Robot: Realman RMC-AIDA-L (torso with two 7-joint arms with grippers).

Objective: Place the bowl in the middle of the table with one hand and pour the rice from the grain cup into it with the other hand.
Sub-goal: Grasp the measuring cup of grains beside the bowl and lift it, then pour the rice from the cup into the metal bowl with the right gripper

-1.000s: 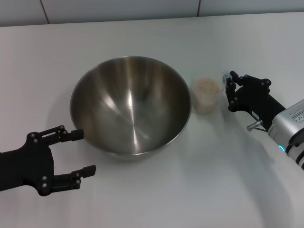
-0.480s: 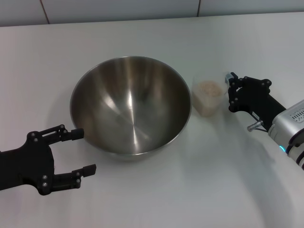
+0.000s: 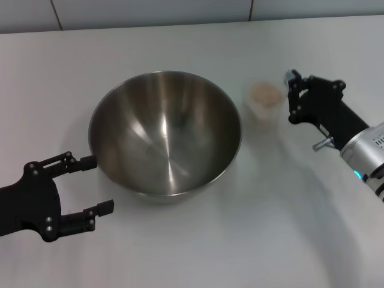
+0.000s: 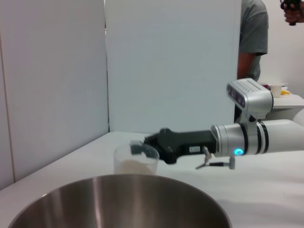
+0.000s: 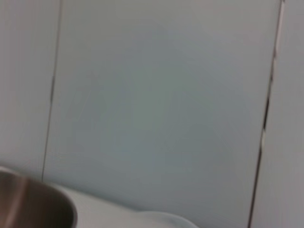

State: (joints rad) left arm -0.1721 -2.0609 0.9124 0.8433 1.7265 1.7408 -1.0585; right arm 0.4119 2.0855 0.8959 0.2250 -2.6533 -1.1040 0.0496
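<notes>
Head view shows the big steel bowl (image 3: 165, 133) sitting on the white table (image 3: 198, 246), close to the middle. Its inside is shiny and has nothing in it. Just to the right of the bowl is the small clear grain cup (image 3: 266, 100). It stands straight up, and pale rice (image 3: 266, 92) fills its lower part. The cup and the bowl are close together but do not touch.

The right gripper (image 3: 293, 99) is right beside the cup, at its rim. The fingers are at the cup's edge and seem to pinch it, though the head view does not make the grip fully clear. The silver arm (image 3: 367, 155) goes off to the right.

The left gripper (image 3: 95, 185) sits at the lower left, just beside the bowl's near wall. Its two fingers are spread wide apart and hold nothing. One fingertip is very near the bowl's side, and I cannot tell if it touches.

Left wrist view looks across the bowl's rim (image 4: 118, 183) from low down. Only here can you see the cup (image 4: 136, 158) from the side, with the rice as a pale heap in the lower part. The right gripper's finger (image 4: 138, 148) hooks over the cup's rim, and the black hand and silver arm stretch away behind it. A person (image 4: 251, 42) in a grey shirt stands far back.

Right wrist view shows mostly a plain wall (image 5: 161, 104), with a bit of the bowl (image 5: 33, 204) in one corner and a pale curved edge low in the picture.
</notes>
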